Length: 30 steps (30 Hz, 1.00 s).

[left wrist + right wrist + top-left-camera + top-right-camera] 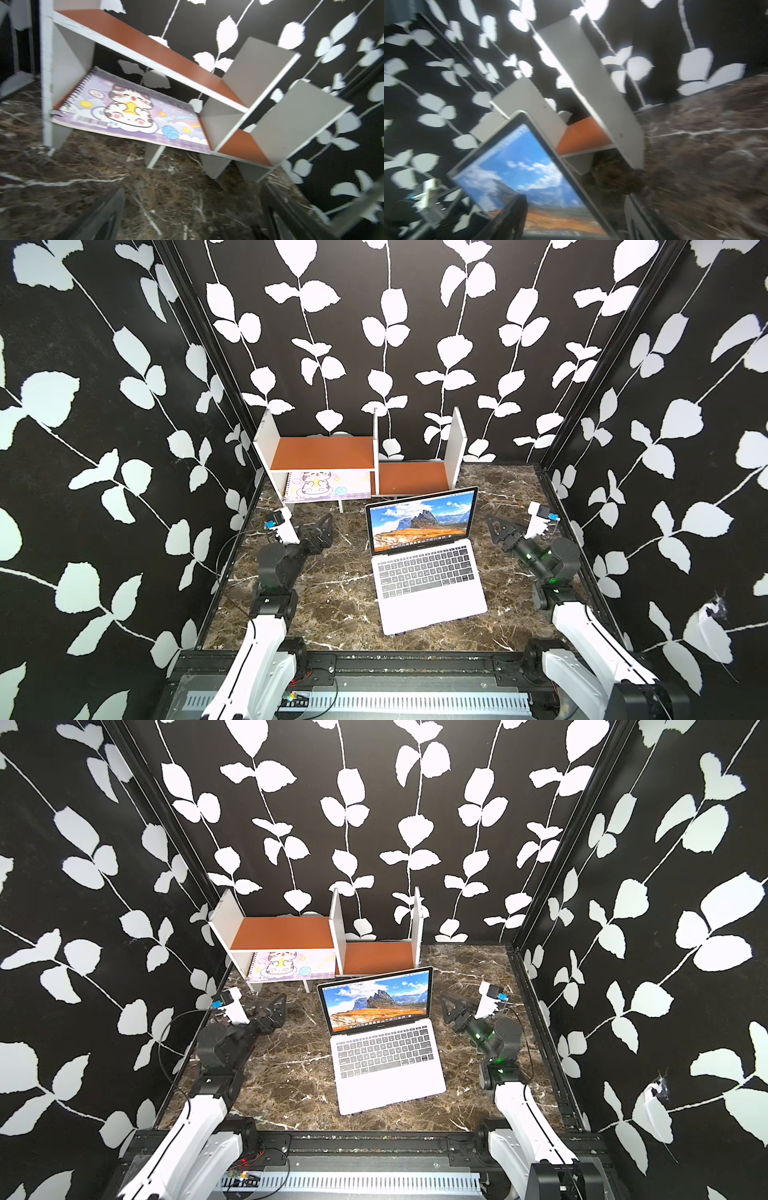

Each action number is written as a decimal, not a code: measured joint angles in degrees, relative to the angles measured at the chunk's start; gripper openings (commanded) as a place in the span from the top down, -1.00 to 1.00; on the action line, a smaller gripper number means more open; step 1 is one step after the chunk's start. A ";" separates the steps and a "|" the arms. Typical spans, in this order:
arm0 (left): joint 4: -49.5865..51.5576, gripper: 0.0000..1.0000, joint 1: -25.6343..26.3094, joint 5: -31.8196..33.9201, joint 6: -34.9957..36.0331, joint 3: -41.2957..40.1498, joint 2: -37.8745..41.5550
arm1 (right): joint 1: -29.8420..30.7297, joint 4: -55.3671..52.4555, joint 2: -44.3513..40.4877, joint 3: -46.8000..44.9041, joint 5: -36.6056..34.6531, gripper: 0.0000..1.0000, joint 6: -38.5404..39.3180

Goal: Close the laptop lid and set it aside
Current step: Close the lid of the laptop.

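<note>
Laptop of thin silver-grey aluminium with black keys (430, 578) sits midway between the arms on the brown marble-pattern tabletop (332, 601). Its black-bezelled lid (422, 520) stands upright, showing mountain wallpaper. The right gripper (496, 526) is near the lid's edge, jaws apart and empty, judged placed to push the lid down. The left gripper (324, 529) is spread wide, empty, well apart from it. Bezel lettering is too small to read. The pastel cartoon-cat spiral notebook (133, 112) bears a barcode; its title is blurred.
</note>
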<state>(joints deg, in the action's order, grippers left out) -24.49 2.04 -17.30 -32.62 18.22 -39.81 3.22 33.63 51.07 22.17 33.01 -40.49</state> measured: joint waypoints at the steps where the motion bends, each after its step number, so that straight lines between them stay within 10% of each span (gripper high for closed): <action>1: -0.33 -0.97 0.00 -1.99 -1.70 -0.07 0.44 | 0.85 -0.68 -0.48 1.36 1.40 -0.50 -0.13; 11: -1.40 -0.97 0.00 -15.37 -13.75 4.83 -0.42 | 13.33 -23.65 -6.45 23.15 1.01 -0.41 10.69; 21: 6.49 -0.97 0.00 -20.37 -11.54 12.33 2.47 | 36.39 -56.17 17.07 58.93 -19.12 -0.11 30.80; 30: 11.02 -0.97 0.00 -21.33 -9.70 12.61 2.67 | 41.55 -76.70 36.00 82.84 -34.03 0.11 38.23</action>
<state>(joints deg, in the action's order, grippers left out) -13.47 2.04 -38.63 -42.33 30.83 -37.15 44.77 -43.07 87.07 105.01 -1.02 -2.26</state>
